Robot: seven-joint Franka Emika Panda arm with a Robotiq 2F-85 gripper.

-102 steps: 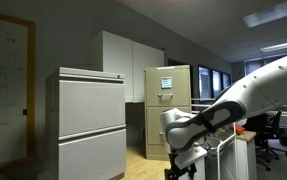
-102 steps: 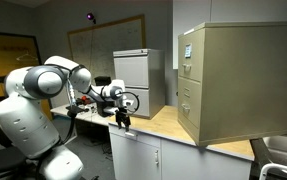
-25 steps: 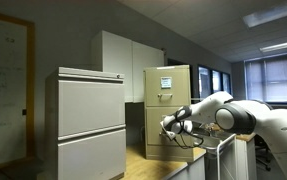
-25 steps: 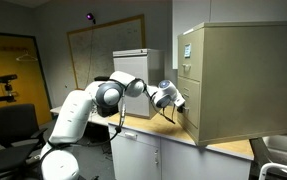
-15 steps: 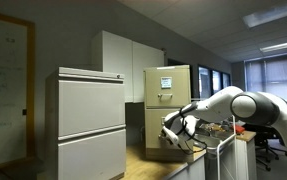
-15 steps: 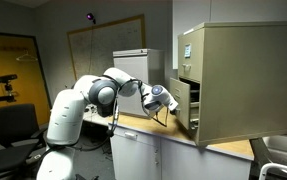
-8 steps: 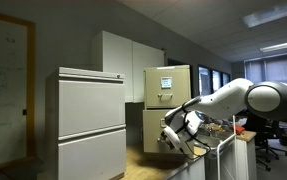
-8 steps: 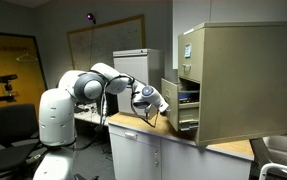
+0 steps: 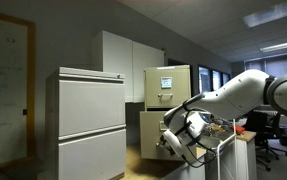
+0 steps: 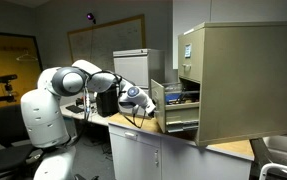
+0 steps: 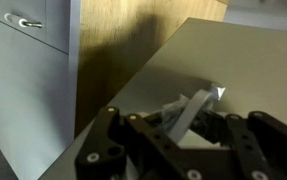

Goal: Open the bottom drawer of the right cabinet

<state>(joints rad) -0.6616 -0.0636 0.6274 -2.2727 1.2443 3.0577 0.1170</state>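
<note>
The right cabinet (image 9: 175, 85) (image 10: 243, 80) is tall and beige, with white papers on its upper front. Its bottom drawer (image 9: 151, 133) (image 10: 159, 104) stands pulled partly out over the wooden counter, and some contents show inside it. My gripper (image 9: 172, 141) (image 10: 142, 100) sits right at the drawer front in both exterior views. In the wrist view the beige drawer front (image 11: 238, 60) fills the right side. There my gripper (image 11: 188, 120) is shut on a pale strap (image 11: 188, 110) at the drawer's handle.
A wider pale grey cabinet (image 9: 88, 120) (image 10: 138, 65) (image 11: 13, 70) stands next to the drawer's path. The wooden counter (image 10: 173, 132) (image 11: 123, 45) runs between them. White wall cupboards (image 9: 123, 60) rise behind. A sink (image 10: 278, 155) lies past the beige cabinet.
Over the last second the bottom drawer has slid further out of the cabinet, with my gripper moving away from the cabinet and closing at its front.
</note>
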